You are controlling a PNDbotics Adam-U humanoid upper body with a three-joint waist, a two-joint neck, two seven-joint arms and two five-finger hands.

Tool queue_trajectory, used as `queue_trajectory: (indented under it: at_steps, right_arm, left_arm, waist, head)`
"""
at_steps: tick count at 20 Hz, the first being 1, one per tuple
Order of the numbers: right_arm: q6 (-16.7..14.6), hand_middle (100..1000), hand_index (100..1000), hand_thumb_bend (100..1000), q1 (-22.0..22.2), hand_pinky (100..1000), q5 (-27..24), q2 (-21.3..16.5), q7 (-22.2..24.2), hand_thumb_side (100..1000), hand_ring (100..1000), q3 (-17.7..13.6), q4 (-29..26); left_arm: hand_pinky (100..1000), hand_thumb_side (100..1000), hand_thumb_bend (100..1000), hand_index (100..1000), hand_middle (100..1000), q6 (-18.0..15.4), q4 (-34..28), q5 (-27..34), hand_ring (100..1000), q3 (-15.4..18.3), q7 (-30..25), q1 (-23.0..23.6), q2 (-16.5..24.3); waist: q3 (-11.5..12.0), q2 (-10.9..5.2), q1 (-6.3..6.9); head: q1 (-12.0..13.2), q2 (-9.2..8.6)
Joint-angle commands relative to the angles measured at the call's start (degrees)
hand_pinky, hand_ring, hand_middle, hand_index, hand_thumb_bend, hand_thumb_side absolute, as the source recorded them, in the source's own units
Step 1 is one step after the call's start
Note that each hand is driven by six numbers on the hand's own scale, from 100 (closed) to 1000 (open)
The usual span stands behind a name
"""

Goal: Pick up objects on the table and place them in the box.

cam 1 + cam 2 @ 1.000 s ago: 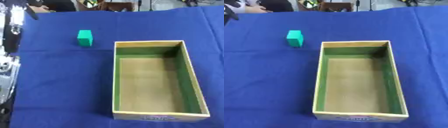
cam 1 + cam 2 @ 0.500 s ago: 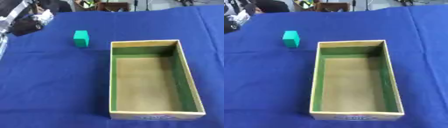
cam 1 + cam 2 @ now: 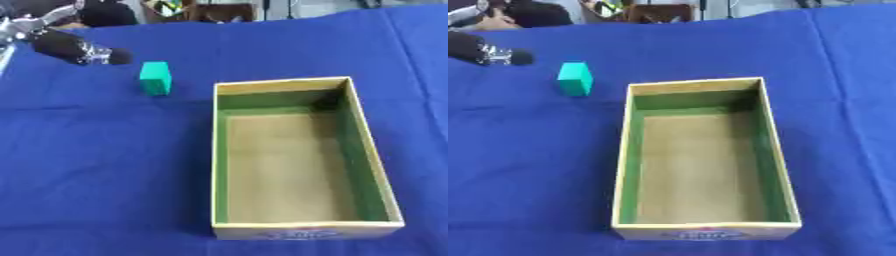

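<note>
Fingers [image 3: 112, 56] of the left hand [image 3: 74, 47] show at the upper left of the frame as a dark, rounded, blurred shape with a glint of silver behind the tip; whether they are straight or curled cannot be told, and they have hold of nothing that can be seen. Most of that hand is cut off by the left edge. It sits apart from the green block [image 3: 155, 78], just to the block's upper left, with blue cloth showing between them.

That block is a small, matte teal-green cuboid with flat faces and square edges, standing upright on the table [image 3: 96, 165], which is covered by a deep blue cloth with soft folds running across it. It stands near the upper left corner of the box [image 3: 218, 150], outside it and not touching it.

Long and rectangular, the box is open-topped, with pale tan cardboard rims, green inner walls and a plain brownish floor. Nothing lies inside it. Its near outer wall carries a small blue mark too blurred to read. Its far right inner corner is in shadow.

Along the far edge of the table, dark shapes and furniture are too blurred to make out.
</note>
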Motion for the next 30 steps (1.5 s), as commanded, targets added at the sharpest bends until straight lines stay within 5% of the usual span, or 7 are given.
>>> queue_trajectory:
  at_steps: [1,7,14,24,30]
  right_arm:
    - [0.0,673,772,100,-0.6,736,-0.2,-1.8,0.4,872,805,0.0,-0.9]
    - [0.0,672,772,100,-0.8,737,-0.2,-2.2,0.6,872,805,0.2,-0.9]
    - [0.0,673,773,100,-1.2,740,-0.3,-2.4,1.0,872,809,0.5,-0.9]
    - [-0.1,672,773,100,-1.5,741,-0.3,-2.6,1.2,871,811,0.6,-0.9]
    - [-0.1,672,773,100,-1.4,742,-0.4,-2.5,1.3,870,813,0.6,-0.9]
  left_arm:
    - [672,933,1000,1000,844,-1.4,4.4,-2.2,811,-0.5,-5.4,-3.3,0.7]
    - [659,848,991,1000,777,-1.6,12.9,-2.7,786,-0.7,-10.8,-8.1,-2.6]
    - [615,820,895,1000,785,-1.2,21.2,-6.1,765,0.2,-9.2,-12.2,-6.6]
    - [578,780,757,988,832,-0.7,24.1,-9.7,755,0.4,-6.8,-13.2,-8.0]
    - [525,752,651,951,765,-1.1,24.1,-10.6,718,0.1,-6.8,-13.3,-8.3]
  waist:
    - [-0.3,-0.74,0.06]
    - [-1.1,0.11,0.47]
    - [-2.4,1.46,1.14]
    - [-3.2,2.77,1.50]
    - [-3.1,3.03,1.57]
  head:
    - [0.4,-1.21]
    - [1.1,-1.92]
    - [2.7,-2.93]
    - [3.6,-3.67]
    - [3.6,-3.60]
